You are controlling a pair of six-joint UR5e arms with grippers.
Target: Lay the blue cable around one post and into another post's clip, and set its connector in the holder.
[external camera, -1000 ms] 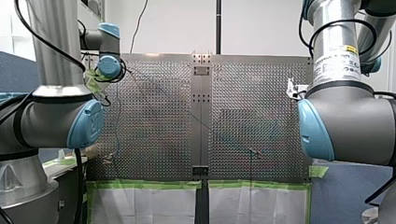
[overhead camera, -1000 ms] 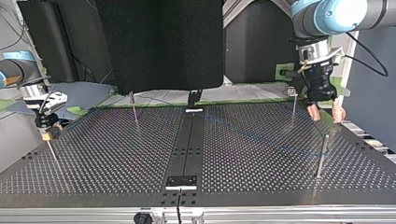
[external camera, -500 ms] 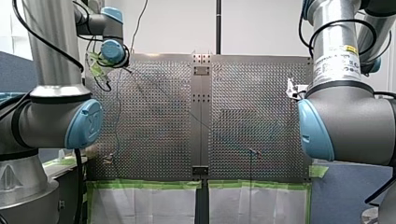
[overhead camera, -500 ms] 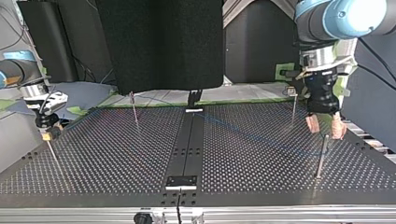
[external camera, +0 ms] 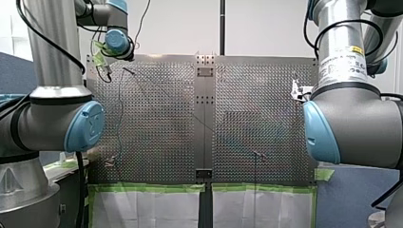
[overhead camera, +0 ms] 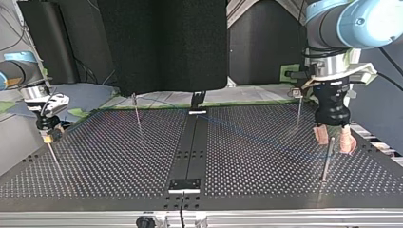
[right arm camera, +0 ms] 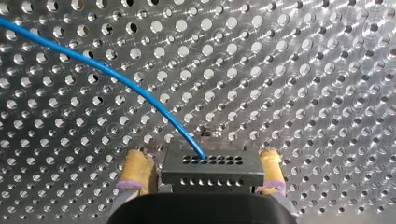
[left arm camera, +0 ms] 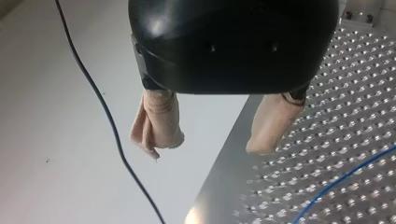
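The connector (right arm camera: 210, 173), a dark block with rows of holes, is clamped end to end between the 2 yellow pads (right arm camera: 135, 170) of my right gripper (right arm camera: 204, 164). This leaves the blue cable (right arm camera: 116, 77) free to come out of the block's face and arc away over the perforated table (right arm camera: 327, 70). Holding that end at the top view's left edge looks meant to anchor the line while the other arm routes it. My left gripper (overhead camera: 334, 141) hangs at the top view's right, its 2 beige pads (left arm camera: 156, 121) spread wide with nothing between them. A thin post (overhead camera: 326, 164) lines up between them there, but the left wrist view shows no post in the gap, so it probably stands nearer the top camera. A stretch of cable crosses the table just beside those pads, untouched. The open stance reads as having let it go, now that it runs round the post.
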